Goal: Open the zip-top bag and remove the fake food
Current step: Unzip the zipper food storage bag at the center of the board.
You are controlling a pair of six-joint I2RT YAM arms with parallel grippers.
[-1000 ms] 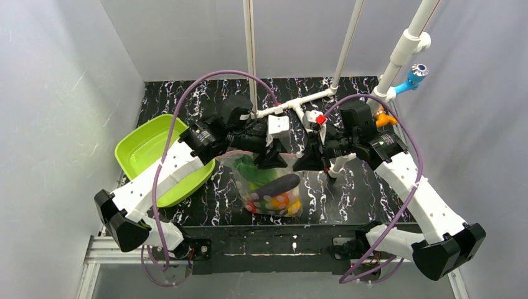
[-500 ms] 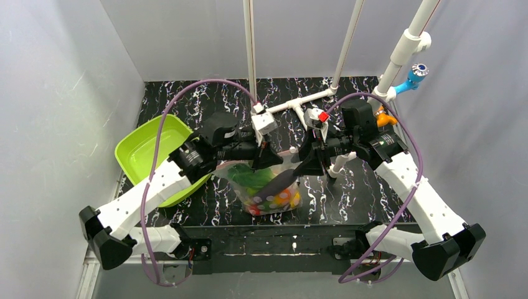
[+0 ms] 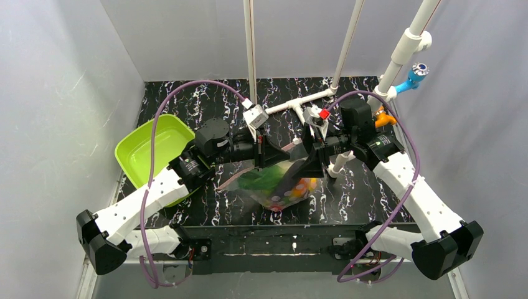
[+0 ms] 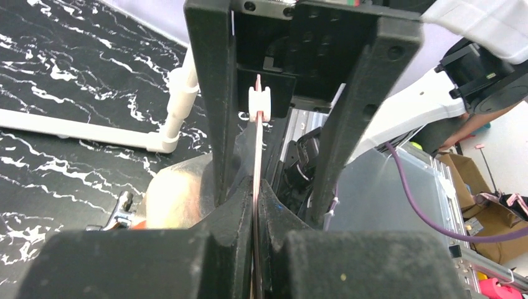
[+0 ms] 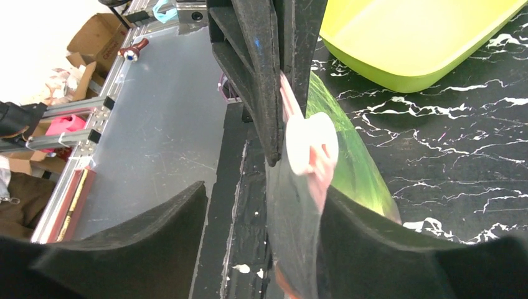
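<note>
Left pincer (image 3: pixel 269 159) is pressed together on the pink zip strip (image 4: pixel 256 156) of the zip-top bag (image 3: pixel 274 192), pinching it edge-on. The lime-green tray (image 3: pixel 149 146) sits off to its left on the black marbled desk (image 3: pixel 355 193), partly under the left arm.

The bag hangs between the two pincers near the desk's front middle, mouth up. The plastic is blurred, so I cannot tell if its bottom touches the desk. The fake food (image 3: pixel 280 185) is all inside the bag:
- Leafy green bok choy (image 3: pixel 260 180) on the left side.
- A dark eggplant (image 3: pixel 289 176) slanted in the middle.
- Orange and yellow pieces (image 3: pixel 303 185) on the right.
- The small ones low down are too blurred to name.

The white slider (image 4: pixel 258 104) sits on the strip just past the left pincer's tips.

Right pincer (image 3: pixel 308 166) is spread wide. Its fingers (image 5: pixel 398 255) stand either side of the strip and slider, and I cannot tell whether they touch the plastic.

Behind the pincers a white pipe frame (image 3: pixel 299 101) lies on the desk. At far right a blue fitting (image 3: pixel 416 75) hangs on a white pole.
</note>
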